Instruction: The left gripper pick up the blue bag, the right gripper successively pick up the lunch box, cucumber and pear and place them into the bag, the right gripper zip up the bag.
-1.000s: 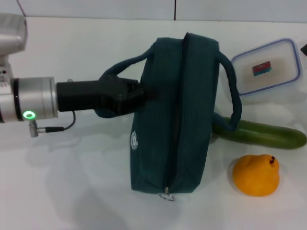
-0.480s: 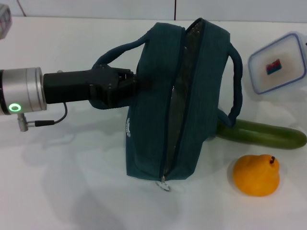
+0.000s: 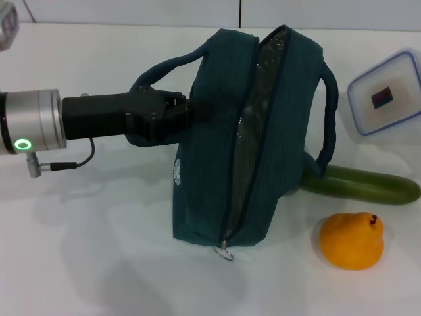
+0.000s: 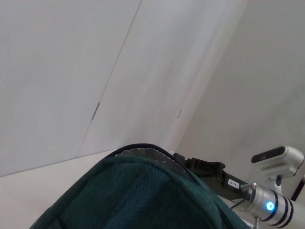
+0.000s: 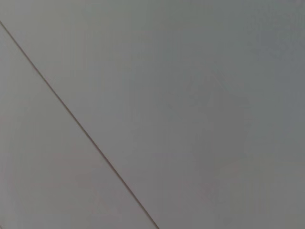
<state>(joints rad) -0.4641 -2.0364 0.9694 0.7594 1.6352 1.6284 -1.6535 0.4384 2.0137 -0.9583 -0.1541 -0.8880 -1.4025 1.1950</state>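
Observation:
The blue bag stands upright mid-table with its zip open and silver lining showing. My left gripper reaches in from the left and is shut on the bag's left side, just under the near handle. The clear lunch box with a blue rim is at the far right edge. The cucumber lies behind the bag's right side, and the orange-yellow pear lies in front of it. The right arm shows only in the left wrist view, beyond the bag's top.
The zip pull hangs at the bag's near end. The bag's right handle loops down onto the cucumber. A white table bears everything but the lunch box. The right wrist view shows only a plain wall.
The bag has been pulled open wider and shifted slightly, with more lining showing. The lunch box has moved to the right, toward the frame edge. Cucumber and pear have not moved.

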